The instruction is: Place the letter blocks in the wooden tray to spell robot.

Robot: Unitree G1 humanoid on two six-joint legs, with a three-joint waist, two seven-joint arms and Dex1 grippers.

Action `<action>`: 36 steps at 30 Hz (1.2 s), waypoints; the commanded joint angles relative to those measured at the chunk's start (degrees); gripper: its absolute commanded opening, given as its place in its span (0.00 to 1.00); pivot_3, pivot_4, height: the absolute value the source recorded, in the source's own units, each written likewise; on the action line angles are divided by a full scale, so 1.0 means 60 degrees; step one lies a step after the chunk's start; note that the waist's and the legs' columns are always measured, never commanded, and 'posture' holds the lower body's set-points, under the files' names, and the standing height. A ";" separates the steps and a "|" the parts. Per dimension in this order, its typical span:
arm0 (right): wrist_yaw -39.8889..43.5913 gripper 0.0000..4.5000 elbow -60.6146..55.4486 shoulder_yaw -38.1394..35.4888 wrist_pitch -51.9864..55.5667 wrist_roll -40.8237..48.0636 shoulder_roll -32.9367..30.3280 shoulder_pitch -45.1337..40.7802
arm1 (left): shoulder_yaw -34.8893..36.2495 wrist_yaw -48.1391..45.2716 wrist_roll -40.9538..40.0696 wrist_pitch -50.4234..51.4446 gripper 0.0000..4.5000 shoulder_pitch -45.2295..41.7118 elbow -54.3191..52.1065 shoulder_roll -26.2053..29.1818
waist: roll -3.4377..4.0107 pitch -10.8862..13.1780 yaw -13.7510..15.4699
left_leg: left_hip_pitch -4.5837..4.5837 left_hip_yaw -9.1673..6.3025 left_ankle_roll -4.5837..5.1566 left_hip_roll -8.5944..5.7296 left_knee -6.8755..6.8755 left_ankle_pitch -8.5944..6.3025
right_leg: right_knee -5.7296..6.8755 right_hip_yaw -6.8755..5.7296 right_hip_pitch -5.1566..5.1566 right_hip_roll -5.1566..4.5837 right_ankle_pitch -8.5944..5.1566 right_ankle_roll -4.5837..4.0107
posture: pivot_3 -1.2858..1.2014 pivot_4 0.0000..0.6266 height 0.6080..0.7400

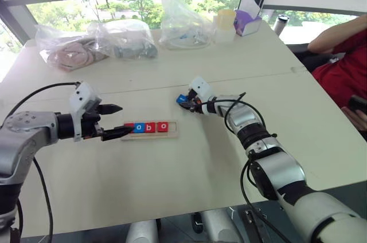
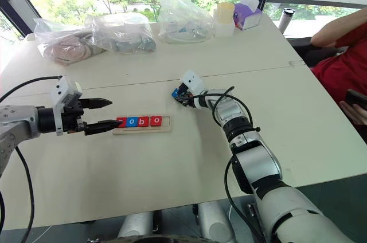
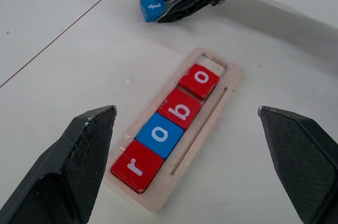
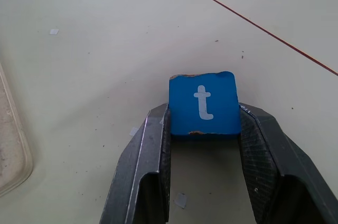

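left end effector (image 3: 187, 166) spread | right end effector (image 4: 203, 129) pinching t block (image 4: 204, 104)

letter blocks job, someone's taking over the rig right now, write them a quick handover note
Right gripper: shut on the blue t block, on the table just beyond the wooden tray.
Left gripper: open, empty, at the tray's r end.
Done: r, o, b, o sit in the tray in order.
Left: carry the t to the free slot after the last o.

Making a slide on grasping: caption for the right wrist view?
Right gripper shut on the blue t block, resting on the table.
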 commanded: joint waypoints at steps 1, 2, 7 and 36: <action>-0.1007 0.26 -0.1877 -0.0536 0.0620 0.0039 -0.0260 0.0473 | 0.0037 0.0193 0.0077 -0.0240 1.00 -0.0183 -0.0376 -0.0070 | 0.0000 0.0000 0.0012 | -0.0002 -0.0001 0.0000 0.0000 -0.0001 0.0000 | 0.0000 0.0000 -0.0001 0.0000 0.0000 0.0000 | 0.52 0.24 0.99; -0.1388 0.26 -0.3035 -0.0814 0.1490 0.0183 -0.0297 0.0904 | 0.0042 0.0224 0.0032 -0.0254 1.00 -0.0266 -0.0443 -0.0124 | 0.0000 0.0000 0.0046 | -0.0002 -0.0001 0.0000 0.0000 -0.0001 0.0000 | 0.0001 0.0000 -0.0002 0.0000 0.0000 0.0000 | 0.52 0.24 0.99; -0.2403 0.26 -0.9346 -0.1658 0.6524 0.1278 0.0105 0.3800 | -0.0158 0.0321 -0.0175 -0.0124 1.00 -0.0745 -0.0684 -0.0382 | -0.0002 -0.0004 0.0220 | -0.0017 -0.0009 -0.0002 0.0000 -0.0004 0.0000 | -0.0002 -0.0001 -0.0004 -0.0004 -0.0012 0.0034 | 0.52 0.24 0.99; -0.3064 0.99 -1.4136 -0.1373 0.9904 0.1864 -0.2343 0.5144 | -0.1772 -0.0271 0.1061 -0.1382 1.00 -0.2006 0.0754 -0.1525 | -0.0012 -0.0011 0.0005 | -0.0016 -0.0021 -0.0022 -0.0075 0.0003 0.0011 | -0.0025 0.0092 0.0006 0.0009 -0.0039 0.0014 | 0.52 0.24 0.99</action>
